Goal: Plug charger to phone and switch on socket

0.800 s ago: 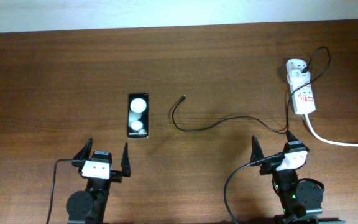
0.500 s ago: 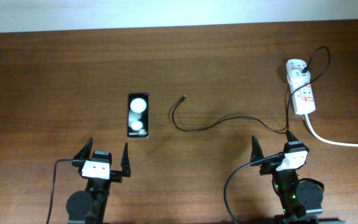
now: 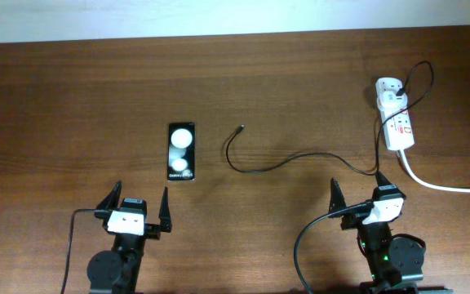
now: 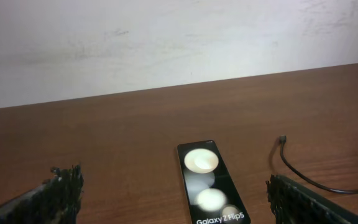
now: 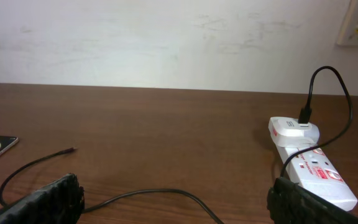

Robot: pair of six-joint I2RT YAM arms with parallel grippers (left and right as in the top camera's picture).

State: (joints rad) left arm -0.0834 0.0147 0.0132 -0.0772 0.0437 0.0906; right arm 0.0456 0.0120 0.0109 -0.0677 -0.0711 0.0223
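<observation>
nothing moved, left end effector [image 3: 142, 189] wide open, empty, phone [image 3: 181, 152] ahead, right end effector [image 3: 357, 184] wide open, empty, charger [image 3: 284, 163] and socket [image 3: 396, 122] ahead

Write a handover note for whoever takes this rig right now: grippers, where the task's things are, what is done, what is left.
Left gripper: open, empty, just short of the Galaxy Z Flip phone, which lies face up.
Right gripper: open, empty, near the power strip.
Charger cable: lies loose, connector tip to the right of the phone, not touching it; its white adapter sits in the strip.
Done: nothing visible.
Left: grasp the tip, plug it into the phone, switch on the socket. Switch position not readable.
</observation>
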